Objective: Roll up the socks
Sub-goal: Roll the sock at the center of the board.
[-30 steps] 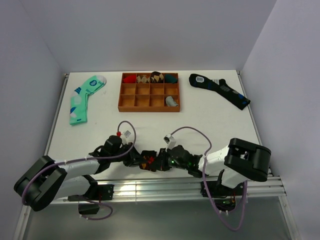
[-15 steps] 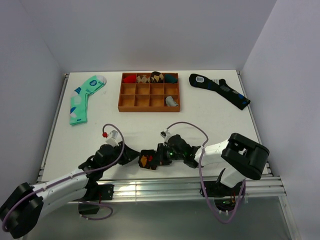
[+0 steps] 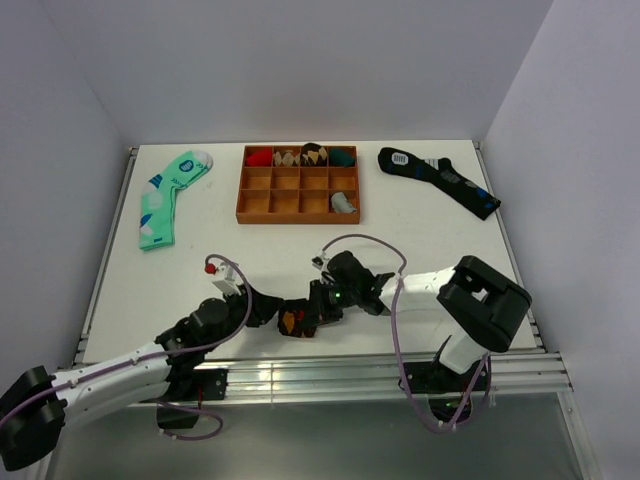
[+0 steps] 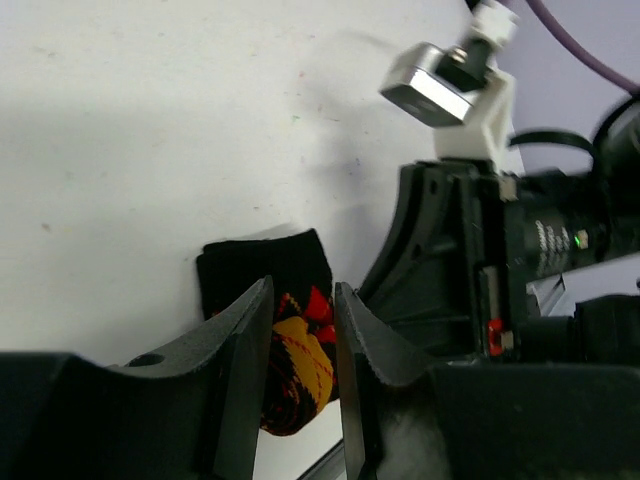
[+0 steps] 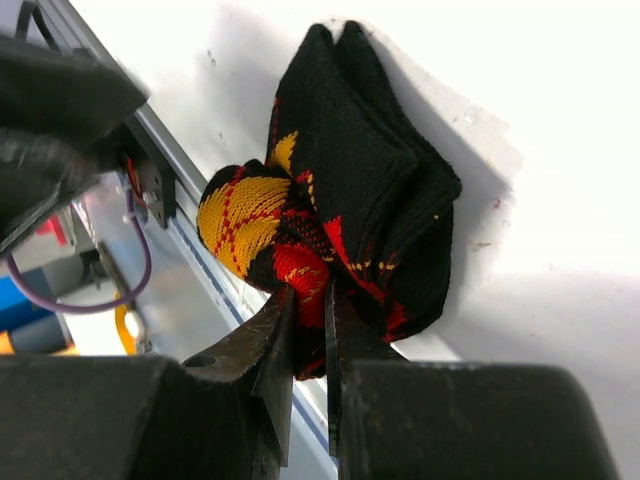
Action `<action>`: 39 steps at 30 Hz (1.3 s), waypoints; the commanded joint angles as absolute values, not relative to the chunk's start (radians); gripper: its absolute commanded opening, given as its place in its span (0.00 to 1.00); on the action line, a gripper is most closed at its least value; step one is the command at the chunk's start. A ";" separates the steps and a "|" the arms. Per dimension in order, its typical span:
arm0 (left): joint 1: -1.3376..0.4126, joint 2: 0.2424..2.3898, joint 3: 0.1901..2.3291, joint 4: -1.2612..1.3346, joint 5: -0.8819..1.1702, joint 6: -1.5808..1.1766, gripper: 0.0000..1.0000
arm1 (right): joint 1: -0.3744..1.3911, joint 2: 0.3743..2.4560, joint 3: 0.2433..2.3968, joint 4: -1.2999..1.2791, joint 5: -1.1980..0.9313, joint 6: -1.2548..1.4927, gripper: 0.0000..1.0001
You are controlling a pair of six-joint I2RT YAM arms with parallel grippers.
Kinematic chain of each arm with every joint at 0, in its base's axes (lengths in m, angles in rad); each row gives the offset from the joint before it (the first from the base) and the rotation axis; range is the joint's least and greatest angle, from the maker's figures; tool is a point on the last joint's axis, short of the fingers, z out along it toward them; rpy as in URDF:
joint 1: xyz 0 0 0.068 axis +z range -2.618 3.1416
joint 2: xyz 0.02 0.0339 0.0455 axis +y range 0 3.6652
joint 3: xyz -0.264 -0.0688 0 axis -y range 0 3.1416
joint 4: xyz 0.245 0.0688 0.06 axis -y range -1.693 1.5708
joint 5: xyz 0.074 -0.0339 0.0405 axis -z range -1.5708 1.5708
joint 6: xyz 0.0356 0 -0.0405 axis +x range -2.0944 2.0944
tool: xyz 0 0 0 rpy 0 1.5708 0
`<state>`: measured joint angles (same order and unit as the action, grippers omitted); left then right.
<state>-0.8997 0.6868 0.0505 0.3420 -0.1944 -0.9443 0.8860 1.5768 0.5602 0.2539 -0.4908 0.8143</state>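
Observation:
The black argyle sock (image 3: 294, 321) lies bunched into a partial roll near the table's front edge, between my two grippers. In the right wrist view the sock (image 5: 350, 170) shows black folds and orange and red diamonds. My right gripper (image 3: 316, 311) is shut on a red fold at its end (image 5: 310, 295). My left gripper (image 3: 271, 312) sits just left of the sock with its jaws a little apart. In the left wrist view the sock (image 4: 300, 360) shows through the gap, beyond the left gripper (image 4: 303, 290). The jaws hold nothing.
A wooden tray (image 3: 298, 215) with rolled socks in its back row stands at the back centre. A mint green and white sock (image 3: 165, 195) lies at the back left, a dark navy sock (image 3: 440, 180) at the back right. The metal rail (image 3: 320, 375) runs just in front of the sock.
My left arm has drawn back and risen, and its gripper has come off the sock. My right wrist has turned almost in place, still holding the sock's end.

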 commanded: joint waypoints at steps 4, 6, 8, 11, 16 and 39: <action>-1.012 0.718 0.015 0.477 -0.348 -0.822 0.36 | 0.787 1.674 0.597 -0.207 -0.502 0.634 0.00; -1.052 0.733 0.021 0.491 -0.379 -0.818 0.36 | 0.770 1.684 0.638 -0.266 -0.511 0.598 0.00; -1.100 0.767 0.026 0.521 -0.415 -0.807 0.36 | 0.752 1.709 0.685 -0.311 -0.511 0.566 0.00; -1.150 0.833 0.049 0.540 -0.463 -0.792 0.36 | 0.742 1.735 0.750 -0.385 -0.506 0.542 0.00; -1.278 0.972 0.115 0.552 -0.604 -0.758 0.37 | 0.727 1.787 0.839 -0.491 -0.508 0.499 0.00; -1.454 1.132 0.353 0.396 -0.735 -0.551 0.50 | 0.680 1.982 1.166 -0.867 -0.430 0.336 0.00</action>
